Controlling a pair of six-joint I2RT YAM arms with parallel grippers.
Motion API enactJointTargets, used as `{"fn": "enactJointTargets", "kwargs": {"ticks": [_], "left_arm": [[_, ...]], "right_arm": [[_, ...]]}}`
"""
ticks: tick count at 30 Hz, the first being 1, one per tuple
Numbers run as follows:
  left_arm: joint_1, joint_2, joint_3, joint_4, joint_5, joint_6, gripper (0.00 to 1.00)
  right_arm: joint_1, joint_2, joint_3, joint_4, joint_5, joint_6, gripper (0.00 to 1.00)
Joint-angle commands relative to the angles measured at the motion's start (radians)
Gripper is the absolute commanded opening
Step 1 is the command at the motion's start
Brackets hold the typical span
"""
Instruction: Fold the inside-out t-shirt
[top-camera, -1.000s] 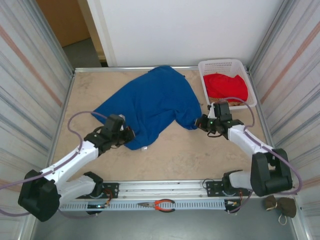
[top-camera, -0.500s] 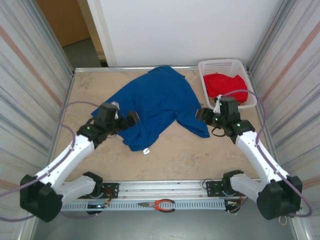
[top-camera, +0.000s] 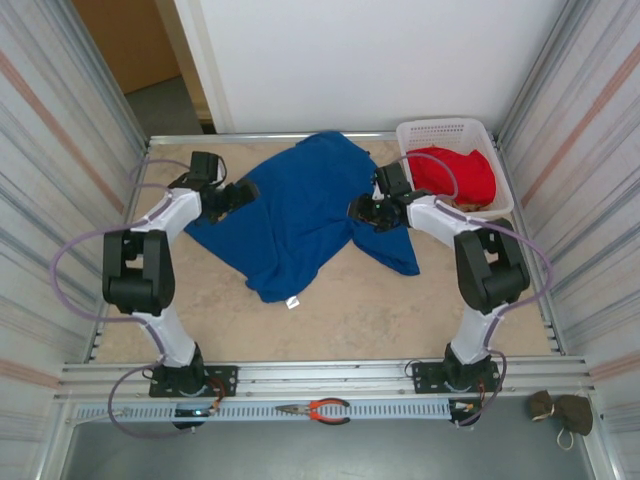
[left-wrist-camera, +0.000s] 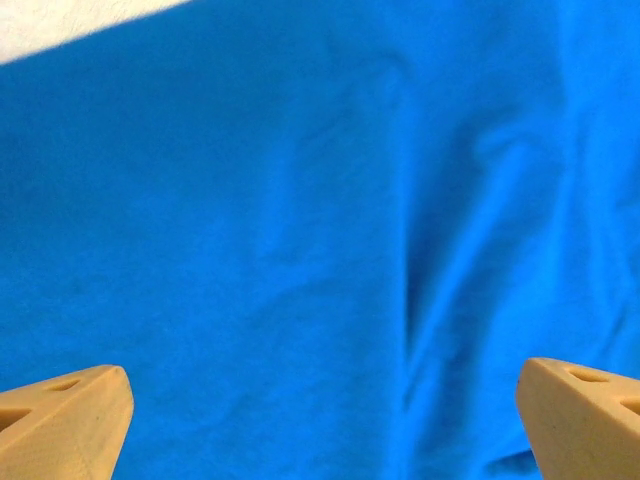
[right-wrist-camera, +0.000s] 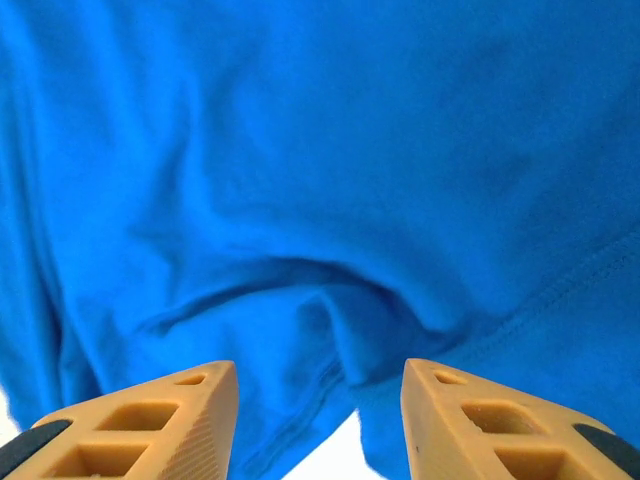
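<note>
A: Across the worktop (top-camera: 380, 310) lies one blue t-shirt (top-camera: 300, 215), middle to far side. What changed?

B: Both arms left its edges for its middle. The left gripper (top-camera: 243, 189) has its jaws released wide over the cloth. The right gripper (top-camera: 362, 212) has them parted, grasping nothing. One basket (top-camera: 440, 128) holds one red garment (top-camera: 455, 172) at the far right.

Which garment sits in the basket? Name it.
The red garment, bunched inside the white basket; the blue t-shirt lies spread on the table instead.

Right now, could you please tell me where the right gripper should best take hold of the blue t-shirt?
Probably the raised fold at the blue t-shirt's stitched edge, from straight above: it stands proud of the flat cloth, right between the right gripper's open fingers.
</note>
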Motion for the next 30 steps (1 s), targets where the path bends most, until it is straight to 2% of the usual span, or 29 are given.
{"fn": "enactJointTargets", "kwargs": {"ticks": [1, 12, 17, 22, 24, 26, 28, 30], "left_arm": [[0.012, 0.022, 0.007, -0.012, 0.045, 0.034, 0.99], [0.041, -0.008, -0.234, 0.084, 0.094, -0.033, 0.99], [0.055, -0.127, -0.418, 0.124, 0.121, -0.109, 0.99], [0.021, -0.332, -0.656, 0.159, 0.161, -0.225, 0.99], [-0.055, -0.450, -0.745, 0.155, 0.144, -0.300, 0.98], [-0.207, -0.591, -0.810, 0.130, 0.078, -0.405, 0.99], [-0.419, -0.730, -0.844, 0.097, -0.043, -0.542, 0.99], [-0.559, -0.812, -0.827, 0.057, -0.146, -0.604, 0.99]], "right_arm": [[0.000, 0.053, 0.029, 0.017, 0.001, 0.056, 0.45], [-0.016, 0.189, 0.052, -0.002, -0.020, 0.085, 0.44], [-0.025, 0.258, 0.129, -0.040, -0.060, 0.081, 0.44], [-0.019, 0.382, 0.317, -0.134, -0.123, 0.061, 0.44], [-0.013, 0.425, 0.386, -0.167, -0.136, 0.051, 0.44], [-0.011, 0.462, 0.462, -0.201, -0.147, 0.038, 0.44], [-0.018, 0.489, 0.528, -0.239, -0.159, 0.019, 0.44], [-0.028, 0.482, 0.563, -0.268, -0.175, -0.008, 0.45]]}}
